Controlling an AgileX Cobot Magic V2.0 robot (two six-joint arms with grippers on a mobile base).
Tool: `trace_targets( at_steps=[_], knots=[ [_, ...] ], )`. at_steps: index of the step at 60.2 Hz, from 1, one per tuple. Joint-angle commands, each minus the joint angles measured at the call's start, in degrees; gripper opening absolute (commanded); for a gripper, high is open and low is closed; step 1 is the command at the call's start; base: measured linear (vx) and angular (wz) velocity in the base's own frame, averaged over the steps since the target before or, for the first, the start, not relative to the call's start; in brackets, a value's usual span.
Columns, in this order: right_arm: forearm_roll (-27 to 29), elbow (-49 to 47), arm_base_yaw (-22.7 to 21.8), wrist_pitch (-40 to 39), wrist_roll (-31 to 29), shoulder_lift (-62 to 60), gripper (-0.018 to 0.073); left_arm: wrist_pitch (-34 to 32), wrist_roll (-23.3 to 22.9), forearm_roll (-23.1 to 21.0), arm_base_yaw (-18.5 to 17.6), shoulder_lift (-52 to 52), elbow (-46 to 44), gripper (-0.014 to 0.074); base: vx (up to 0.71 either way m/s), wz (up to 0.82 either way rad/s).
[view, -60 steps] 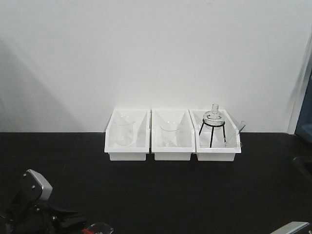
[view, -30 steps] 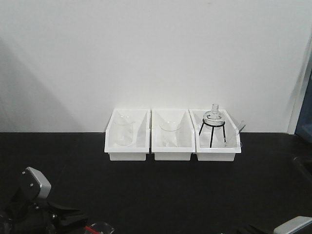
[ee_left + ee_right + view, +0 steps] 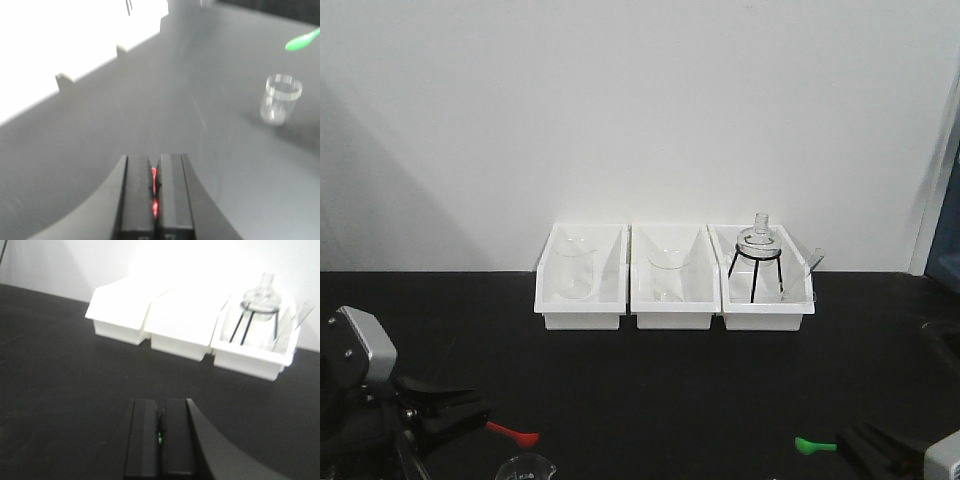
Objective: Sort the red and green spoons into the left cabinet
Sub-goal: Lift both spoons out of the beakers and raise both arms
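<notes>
**Front-facing view: both spoons gripped, cabinet in frame**

Left gripper (image 3: 470, 418) is clamped on the red spoon (image 3: 515, 434). The handle is in the jaws and the bowl sticks out toward table centre, long axis roughly left-right. Right gripper (image 3: 865, 445) is clamped on the green spoon (image 3: 810, 444), the mirror image, bowl pointing inward. The right wrist view shows only a green sliver between the closed fingers, so grip depth is hard to judge.

Both spoons sit low over the black tabletop (image 3: 650, 390), well apart from the three white bins (image 3: 672, 318) at the back wall. A small glass beaker (image 3: 525, 468) stands just beside the red bowl.

The left cabinet is the left one of the white bins. It lies to the left, so the left arm is probably nearer. Mind the beaker on the swing.
</notes>
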Motion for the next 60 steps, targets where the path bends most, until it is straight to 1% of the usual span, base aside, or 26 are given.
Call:
trace_targets(
  at_steps=[1,6,11,15,18,24,31,35,42,50,54,60],
  knots=[
    [0.8,-3.88,0.03,0.84,-0.01,-4.85,-0.0006,0.64,0.01,-6.2,-0.24,-4.3,-1.64,-0.0003,0.0,0.0],
    [0.8,-5.66,0.03,4.81,0.38,-7.81,-0.0006,-1.15,-1.05,-6.2,-0.24,-6.59,-1.64,-0.0001,0.0,0.0],
    [0.74,-6.58,0.03,8.2,1.68,-11.09,-0.0006,-2.76,-4.87,-6.2,-0.18,-9.44,-1.64,-0.0001,0.0,0.0],
    [0.68,-6.58,0.03,9.74,3.11,-13.82,-0.0006,-3.92,-7.0,-6.2,-0.18,-11.5,-1.64,-0.0001,0.0,0.0],
    [0.5,-6.58,0.03,11.19,3.58,-15.41,-0.0006,-4.7,-7.87,-6.2,-0.18,-13.08,-1.57,-0.0001,0.0,0.0],
    [-0.69,-6.58,0.1,14.65,4.03,-19.75,-0.0006,-7.27,-8.2,-6.2,-0.18,-16.13,-0.86,-0.0001,0.0,0.0],
    [-2.56,-6.58,0.1,19.47,7.61,-24.93,-0.0006,-12.15,-11.37,-6.2,-0.18,-20.43,1.67,-0.0001,0.0,0.0],
    [-3.63,-6.58,0.1,21.76,10.05,-27.5,-0.0006,-13.51,-12.23,-6.2,-0.18,-22.75,3.4,-0.0001,0.0,0.0],
    [-6.98,-6.58,0.1,23.88,12.89,-30.9,-0.0006,-15.94,-13.07,-6.2,-0.18,-27.98,6.81,-0.0001,0.0,0.0],
    [-8.93,-6.58,0.1,25.45,17.14,-33.44,-0.0006,-20.43,-17.32,-6.2,-0.18,-34.36,10.09,-0.0001,0.0,0.0],
    [-10.11,-6.58,0.1,25.51,18.81,-34.18,-0.0006,-22.03,-17.47,-6.2,-0.18,-37.47,11.39,-0.0001,0.0,0.0],
    [-11.32,-6.58,0.1,25.51,19.78,-34.98,-0.0006,-24.22,-17.92,-6.2,-0.18,-41.66,12.35,-0.0001,0.0,0.0]
  ],
)
